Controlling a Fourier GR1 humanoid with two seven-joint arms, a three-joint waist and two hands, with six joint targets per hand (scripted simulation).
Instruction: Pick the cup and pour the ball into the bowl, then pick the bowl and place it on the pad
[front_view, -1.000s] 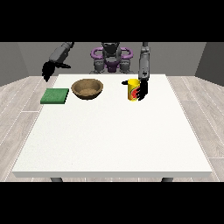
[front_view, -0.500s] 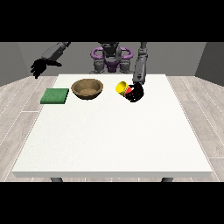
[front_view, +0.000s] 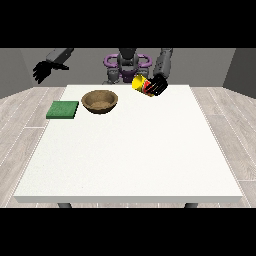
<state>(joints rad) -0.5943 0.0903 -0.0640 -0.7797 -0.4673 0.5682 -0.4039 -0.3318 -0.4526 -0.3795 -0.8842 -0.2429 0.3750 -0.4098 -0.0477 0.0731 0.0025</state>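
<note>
A yellow cup (front_view: 140, 83) with red marking is lifted above the table's far edge and tilted with its mouth towards the view's left. The hand at the view's right (front_view: 157, 86) is curled round it. A brown wooden bowl (front_view: 100, 101) stands on the table to the left of the cup, apart from it. A green square pad (front_view: 63, 110) lies flat at the bowl's left. The hand at the view's left (front_view: 42, 71) hangs in the air beyond the table's left edge, fingers hanging relaxed, holding nothing. No ball shows.
The white table (front_view: 130, 160) stretches wide towards the camera. The robot's torso (front_view: 126, 67) stands behind the far edge, between the arms.
The cup has been lifted off the table and tilted over. The hand at the view's left has swung further up and out to the left.
</note>
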